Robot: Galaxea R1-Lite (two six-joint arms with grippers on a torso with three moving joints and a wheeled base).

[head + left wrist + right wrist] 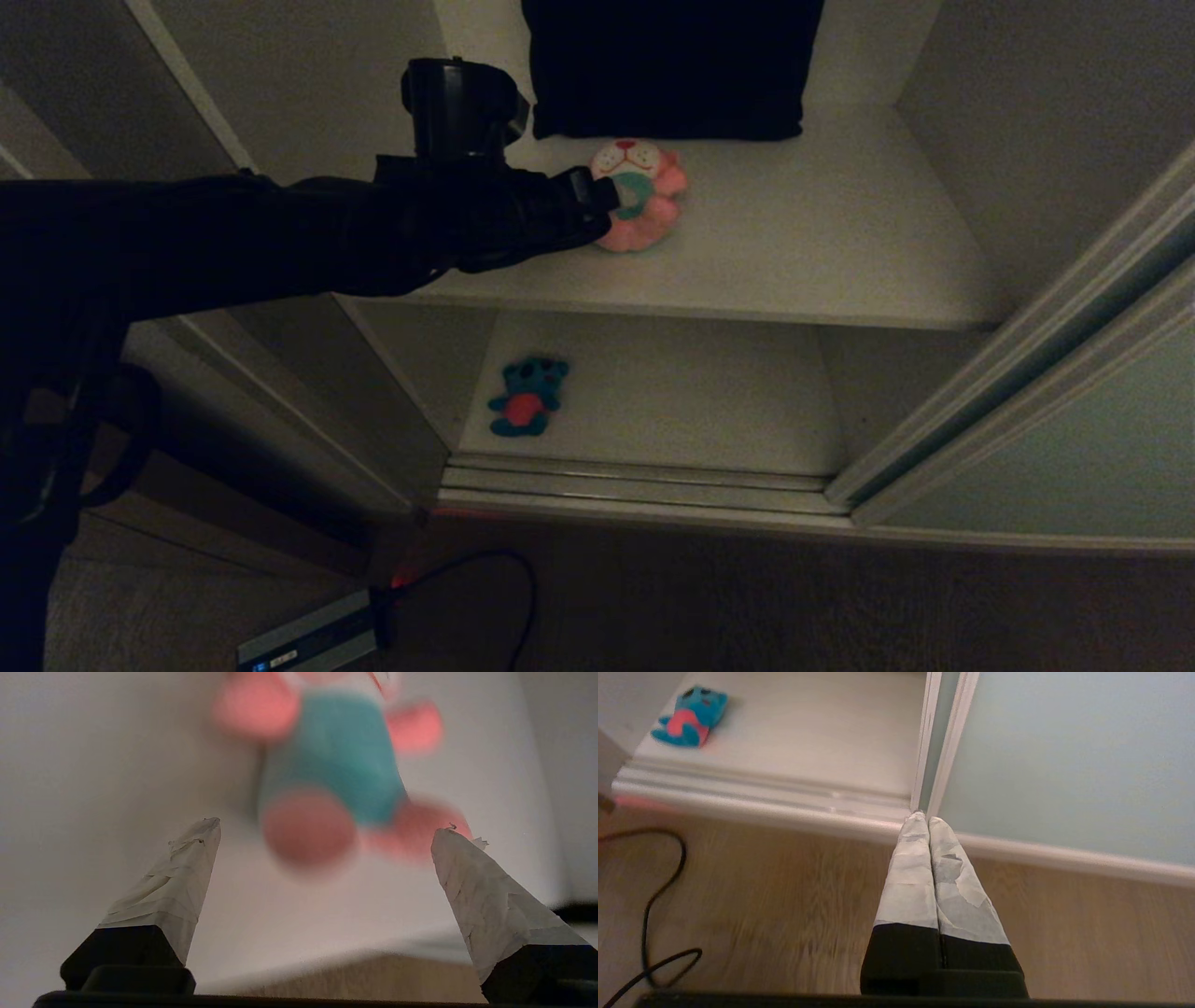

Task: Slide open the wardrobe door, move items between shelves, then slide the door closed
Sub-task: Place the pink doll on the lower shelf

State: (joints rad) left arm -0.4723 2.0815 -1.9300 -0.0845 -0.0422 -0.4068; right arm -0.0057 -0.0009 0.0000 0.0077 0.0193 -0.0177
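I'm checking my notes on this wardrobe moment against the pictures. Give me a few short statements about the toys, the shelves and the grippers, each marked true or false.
1. The pink plush toy lies on the upper shelf. True.
2. The left gripper is clamped shut on the pink toy. False: its fingers stand wide apart, the toy ahead of them.
3. The blue plush toy lies on the lower shelf. True.
4. The right gripper is open. False: its fingers are pressed together, low above the wooden floor.
5. The dark cushion sits beside the blue toy. False: it is at the back of the upper shelf.
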